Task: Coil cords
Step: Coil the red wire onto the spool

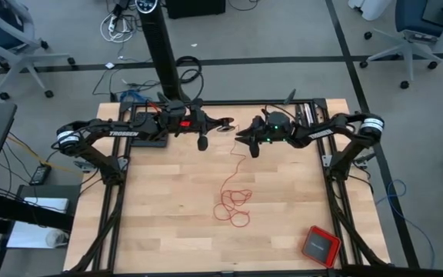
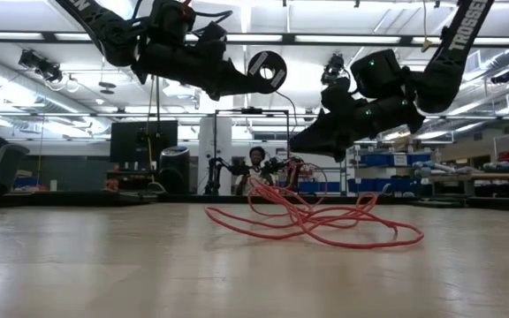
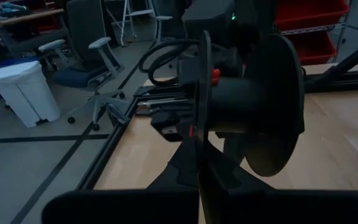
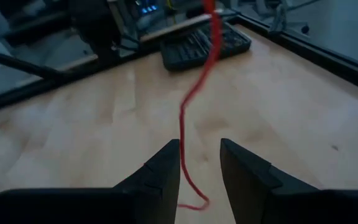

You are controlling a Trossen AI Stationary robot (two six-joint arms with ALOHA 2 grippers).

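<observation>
From above I see the red cord (image 1: pixel 234 201) lying in loose loops. Only the right wrist view shows the right gripper (image 4: pixel 199 163) with fingers apart around a strand. The left gripper (image 3: pixel 199 186) is clamped on a black spool (image 3: pixel 253 112).

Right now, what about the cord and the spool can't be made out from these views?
- Left wrist view: the black spool blocks the left gripper's hold on it.
- Right wrist view: the cord runs off the top edge, between the right gripper's open fingers.
</observation>
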